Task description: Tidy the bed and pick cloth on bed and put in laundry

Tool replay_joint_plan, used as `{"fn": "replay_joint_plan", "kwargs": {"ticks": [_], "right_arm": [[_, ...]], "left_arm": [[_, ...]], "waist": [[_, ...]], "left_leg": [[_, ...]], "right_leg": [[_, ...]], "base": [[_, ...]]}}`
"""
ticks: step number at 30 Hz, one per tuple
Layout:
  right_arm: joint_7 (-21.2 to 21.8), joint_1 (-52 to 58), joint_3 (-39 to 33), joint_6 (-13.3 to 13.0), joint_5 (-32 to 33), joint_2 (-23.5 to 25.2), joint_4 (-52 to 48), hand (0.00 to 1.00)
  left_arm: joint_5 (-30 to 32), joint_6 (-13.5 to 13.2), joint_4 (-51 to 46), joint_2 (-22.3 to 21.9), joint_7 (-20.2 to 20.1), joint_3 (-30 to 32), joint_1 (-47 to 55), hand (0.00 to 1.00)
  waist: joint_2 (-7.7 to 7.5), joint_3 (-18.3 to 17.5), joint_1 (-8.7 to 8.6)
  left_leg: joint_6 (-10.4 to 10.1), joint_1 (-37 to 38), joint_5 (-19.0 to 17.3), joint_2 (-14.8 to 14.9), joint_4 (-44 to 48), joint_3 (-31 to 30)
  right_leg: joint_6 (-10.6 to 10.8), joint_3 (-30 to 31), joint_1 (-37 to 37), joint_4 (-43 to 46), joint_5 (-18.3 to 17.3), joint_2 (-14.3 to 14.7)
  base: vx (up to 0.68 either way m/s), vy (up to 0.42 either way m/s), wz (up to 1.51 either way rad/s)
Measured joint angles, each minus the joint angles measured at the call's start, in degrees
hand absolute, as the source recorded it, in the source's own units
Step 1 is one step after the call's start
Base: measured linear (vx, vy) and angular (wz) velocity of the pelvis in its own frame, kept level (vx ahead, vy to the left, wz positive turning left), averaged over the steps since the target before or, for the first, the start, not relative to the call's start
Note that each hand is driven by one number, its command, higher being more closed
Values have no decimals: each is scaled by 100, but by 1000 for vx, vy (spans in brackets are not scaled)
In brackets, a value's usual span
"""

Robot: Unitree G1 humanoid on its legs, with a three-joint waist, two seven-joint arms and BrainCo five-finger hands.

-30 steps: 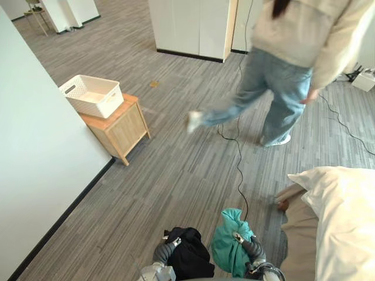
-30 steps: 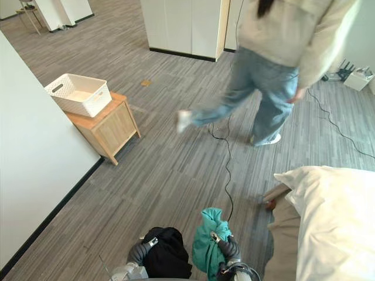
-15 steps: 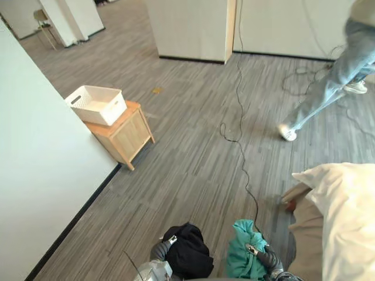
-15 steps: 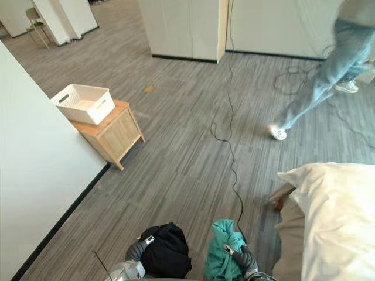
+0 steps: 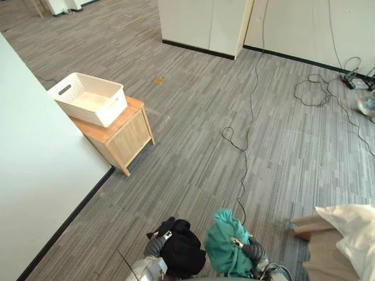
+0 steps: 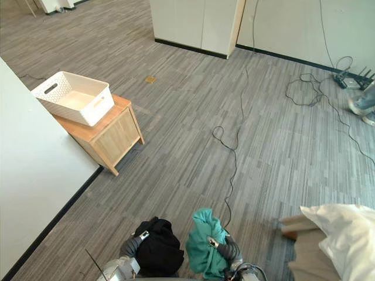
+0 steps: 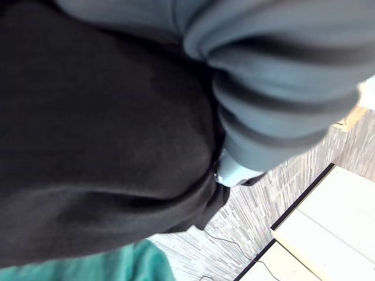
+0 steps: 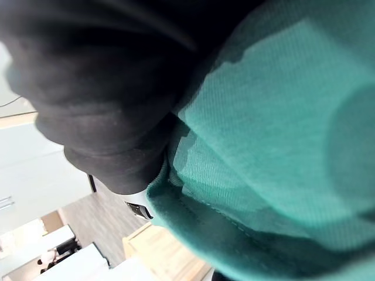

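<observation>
My left hand (image 5: 156, 246) is shut on a bunched black cloth (image 5: 183, 255), held low in front of me above the floor. Beside it my right hand (image 5: 251, 249) is shut on a crumpled teal cloth (image 5: 221, 248), whose top sticks up past the hand. The two cloths nearly touch. The left wrist view has the black cloth (image 7: 99, 129) pressed against the hand's ribbed cover. In the right wrist view the teal cloth (image 8: 275, 146) lies close against the hand. A white laundry basket (image 5: 89, 98) stands on a small wooden cabinet (image 5: 122, 136) at the left, well ahead of both hands.
A pale wall (image 5: 35, 175) runs along the left, up to the cabinet. The bed's white duvet (image 5: 356, 227) and beige sheet (image 5: 328, 264) are at the lower right. White cupboards (image 5: 202, 23) stand at the back. A person's shoe (image 5: 368, 105) shows at the right edge.
The person has walked off to the right, leaving a shoe at the edge. The camera has shifted, so less of the bed shows. Both hands still hold their cloths.
</observation>
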Motion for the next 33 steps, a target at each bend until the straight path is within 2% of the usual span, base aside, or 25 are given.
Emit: {"fn": "replay_joint_plan", "kwargs": {"ticks": [3, 4, 5, 7, 8, 9, 10, 11, 12, 13, 14, 16, 17, 19, 20, 22, 23, 24, 26, 27, 28, 29, 30, 32, 33], "right_arm": [[-14, 195, -91, -107, 15, 92, -121, 100], [-14, 184, -104, -125, 18, 121, -105, 100], [-44, 196, -102, -129, 16, 185, -107, 100], [-76, 229, -59, -134, 16, 224, -107, 100], [-132, 309, -22, -145, 16, 229, -141, 100], [-156, 314, -44, -168, 15, 132, -150, 100], [-172, 239, -52, -166, 15, 69, -128, 100], [-224, 52, -126, -132, 18, -55, -79, 100], [-256, -98, -174, -130, 23, -127, 45, 100], [-250, -168, -192, -131, 24, -152, 129, 100], [-243, -334, -265, -128, 25, -244, 322, 100], [-207, -522, -270, -129, 20, -238, 605, 100], [-102, -524, -268, -145, 14, -214, 644, 100], [17, -511, -291, -253, 10, -213, 632, 100], [23, -441, -286, -272, 0, -215, 612, 100], [23, -378, -273, -271, -46, -203, 551, 100], [21, -301, -271, -246, -180, -196, 436, 100], [21, -263, -267, -234, -216, -195, 379, 100], [22, -196, -242, -224, -244, -192, 235, 100], [16, -194, -219, -185, -274, -108, 274, 100], [13, -322, -212, -147, -344, -99, 313, 100], [12, -528, -184, -98, -403, -103, 453, 100], [14, -727, -179, -92, -437, -157, 610, 100], [23, -751, -168, -84, -454, -142, 636, 100], [46, -624, -165, -105, -452, -96, 615, 100]], "left_arm": [[194, 8, 48, 9, -4, -189, -36, 100], [285, 14, 64, 15, -14, -194, -26, 100], [430, -5, 66, 97, -65, -202, 64, 100], [519, -37, 66, 208, -79, -223, 210, 100], [519, -48, 67, 290, -94, -225, 380, 100], [521, -41, 216, 213, -97, -225, 412, 100], [522, -34, 302, 138, -94, -217, 391, 100], [517, 7, 451, 23, -94, -225, 239, 100], [514, 14, 456, -69, -107, -220, 167, 100], [515, 11, 467, -97, -128, -217, 154, 100], [521, -24, 504, -231, -171, -213, 61, 100], [527, -116, 505, -299, -193, -212, 34, 100], [567, -188, 408, -268, -192, -203, 85, 100], [653, -295, 242, -194, -201, -200, 113, 100], [703, -350, 144, -158, -202, -183, 143, 100], [742, -384, 34, -166, -184, -156, 202, 100], [741, -382, -9, -199, -185, -154, 213, 100], [740, -380, -11, -224, -184, -148, 211, 100], [734, -346, -91, -213, -184, -108, 237, 100], [735, -264, -312, -76, -172, -125, 285, 100], [732, -243, -394, -45, -141, -91, 276, 100], [725, -227, -412, -9, -73, -23, 238, 100], [658, -205, -71, -23, 49, -22, -92, 100], [612, -190, 215, -70, 242, -24, -311, 100], [472, -164, 276, -111, 377, -43, -333, 100]], "waist": [[72, 70, -143], [89, 81, -140], [82, 80, -100], [58, 65, -76], [40, -83, -173], [182, -246, -217], [301, -314, -197], [442, -279, -172], [543, -214, -181], [600, -172, -178], [708, -84, -129], [706, -8, -76], [639, 38, -36], [626, 84, 42], [614, 97, 98], [580, 124, 101], [576, 168, 85], [580, 173, 84], [555, 154, 109], [324, 10, 259], [233, -15, 265], [178, 2, 214], [143, 34, 142], [89, 103, 62], [104, 122, -6]], "left_leg": [[-265, 382, -143, 156, -46, -465], [-401, 580, -225, 269, -41, -553], [-691, 899, -395, 441, -50, -562], [-1001, 1291, -635, 618, -32, -556], [-1189, 1454, -914, 772, 30, -578], [-1371, 1457, -1043, 981, 193, -625], [-1412, 1387, -1032, 1107, 406, -581], [-1434, 774, -693, 1423, 1704, -607], [-1307, 285, -16, 1633, 2803, -768], [-1243, 67, 403, 1738, 3298, -918], [-1238, -435, 661, 1854, 4481, -1301], [-1162, -965, 523, 1618, 5590, -1675], [-1081, -1366, 389, 1227, 5698, -1830], [-1099, -1859, 291, 768, 5179, -1798], [-1115, -2101, 230, 379, 4127, -1689], [-1149, -2249, 271, 97, 2641, -1403], [-1328, -2255, 432, -22, 1697, -1036], [-1371, -2258, 491, -31, 1465, -877], [-1077, -2349, 687, -29, 1145, -344], [-247, -2323, 927, -171, 1244, -252], [237, -2230, 935, -202, 1174, -237], [542, -2084, 802, -285, 1091, -272], [520, -1751, 644, -379, 850, -455], [346, -1149, 453, -405, 723, -744], [138, -654, 273, -273, 620, -1167]], "right_leg": [[-117, -100, -332, -2105, 279, 58], [-112, -99, -331, -2856, 641, 90], [-21, -97, -240, -3883, 1280, 123], [-115, -9, -241, -3919, 1777, 119], [-350, 21, -309, -3499, 1846, 147], [-525, 52, -607, -2916, 1934, 309], [-575, 31, -694, -2734, 1728, 413], [-745, 79, -740, -2632, 1477, 633], [-839, 183, -595, -2761, 1377, 842], [-890, 224, -463, -2875, 1327, 984], [-1038, 328, -59, -3205, 1249, 1362], [-1233, 596, 606, -3664, 1156, 1742], [-1326, 810, 1122, -3998, 1099, 1912], [-1323, 1047, 1573, -4294, 1045, 2046], [-1223, 1226, 1907, -4548, 972, 2111], [-1164, 1392, 2305, -4829, 841, 2187], [-1120, 1524, 2643, -4920, 639, 2306], [-1112, 1567, 2766, -4937, 541, 2371], [-1147, 1567, 3127, -4823, -58, 2568], [-791, 1614, 3184, -4478, -402, 2461], [-619, 1509, 2862, -3647, -474, 2378], [-48, 1146, 2227, -2191, -385, 2171], [85, 858, 1304, -289, 59, 1715], [-214, 791, 849, 554, -123, 1295], [-257, 796, 692, 303, -184, 1126]], "base": [[419, -85, 103], [477, -190, 69], [581, -230, 71], [553, -259, 49], [627, -342, 40], [645, -349, 27], [621, -373, -29], [706, -440, -69], [698, -439, -75], [580, -299, -80], [585, -250, -96], [553, -211, -106], [520, -150, -103], [492, -134, -89], [372, -95, -54], [538, -88, -51], [501, -59, -41], [624, -22, -34], [557, 32, -36], [525, 29, -46], [706, -3, -38], [728, -28, 5], [696, -19, 24], [837, -46, 65], [864, -112, 97]]}}
